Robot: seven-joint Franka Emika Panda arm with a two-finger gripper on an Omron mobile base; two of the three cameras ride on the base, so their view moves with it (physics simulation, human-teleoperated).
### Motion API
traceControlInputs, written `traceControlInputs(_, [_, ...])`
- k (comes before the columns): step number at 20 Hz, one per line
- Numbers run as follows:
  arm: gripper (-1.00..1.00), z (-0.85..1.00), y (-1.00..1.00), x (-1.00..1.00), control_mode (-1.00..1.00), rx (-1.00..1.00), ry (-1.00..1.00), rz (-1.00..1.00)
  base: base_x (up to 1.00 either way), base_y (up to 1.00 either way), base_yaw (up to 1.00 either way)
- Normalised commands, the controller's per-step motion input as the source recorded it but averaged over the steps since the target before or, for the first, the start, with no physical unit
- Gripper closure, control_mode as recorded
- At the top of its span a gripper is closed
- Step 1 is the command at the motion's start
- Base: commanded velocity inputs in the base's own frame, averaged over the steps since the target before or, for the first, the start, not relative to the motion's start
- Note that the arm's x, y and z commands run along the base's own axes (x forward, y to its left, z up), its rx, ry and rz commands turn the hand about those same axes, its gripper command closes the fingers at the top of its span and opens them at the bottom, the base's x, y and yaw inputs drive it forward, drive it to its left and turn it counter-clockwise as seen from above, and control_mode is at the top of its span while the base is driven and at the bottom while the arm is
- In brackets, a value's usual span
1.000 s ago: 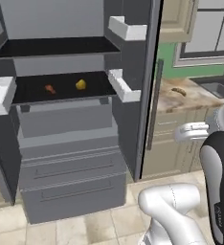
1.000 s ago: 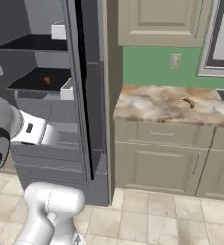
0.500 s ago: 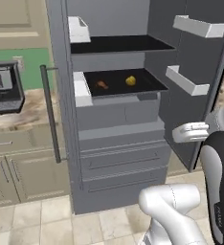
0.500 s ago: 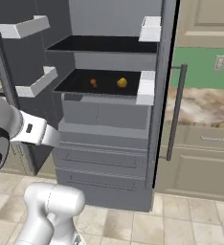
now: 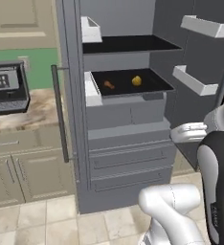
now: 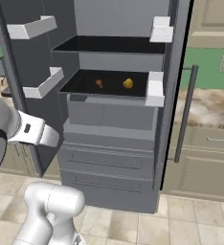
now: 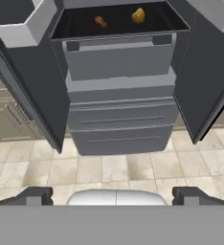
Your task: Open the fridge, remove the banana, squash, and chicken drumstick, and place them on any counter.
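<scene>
The fridge (image 5: 128, 158) stands with both doors swung open, also seen in the right base view (image 6: 109, 158) and the hand view (image 7: 118, 124). On its lower black shelf lie the brown chicken drumstick (image 5: 109, 85) (image 6: 99, 83) (image 7: 100, 21) and, to its right, the round yellow squash (image 5: 137, 81) (image 6: 128, 83) (image 7: 138, 16). The banana is out of view. My gripper (image 7: 113, 197) is open with nothing between its fingertips (image 7: 35, 195). It hangs low in front of the fridge, well back from the shelf, pointing at the bottom drawers.
White bins on the open doors (image 5: 200, 81) (image 6: 37, 83) jut out on both sides of the shelf. The counter (image 5: 32, 112) to the left carries a black coffee machine. More counter (image 6: 209, 107) lies right of the fridge. Tiled floor (image 7: 123, 167) lies in front.
The whole picture has shifted: the base has moved, so the open fridge now sits squarely ahead. Drumstick and squash stay on the shelf. The gripper stays open.
</scene>
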Motion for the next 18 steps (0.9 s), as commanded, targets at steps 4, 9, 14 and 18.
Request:
traceControlInputs(4, [-1.00,0.00,0.00,0.00,1.00,0.00,0.00,0.00,0.50,-0.75,-0.06])
traceControlInputs(9, [-1.00,0.00,0.00,0.00,1.00,0.00,0.00,0.00,0.58,-0.06,-0.04])
traceControlInputs(14, [-1.00,0.00,0.00,0.00,1.00,0.00,0.00,0.00,0.76,0.09,0.00])
traceControlInputs(18, [-1.00,0.00,0.00,0.00,1.00,0.00,0.00,0.00,0.84,0.06,0.00])
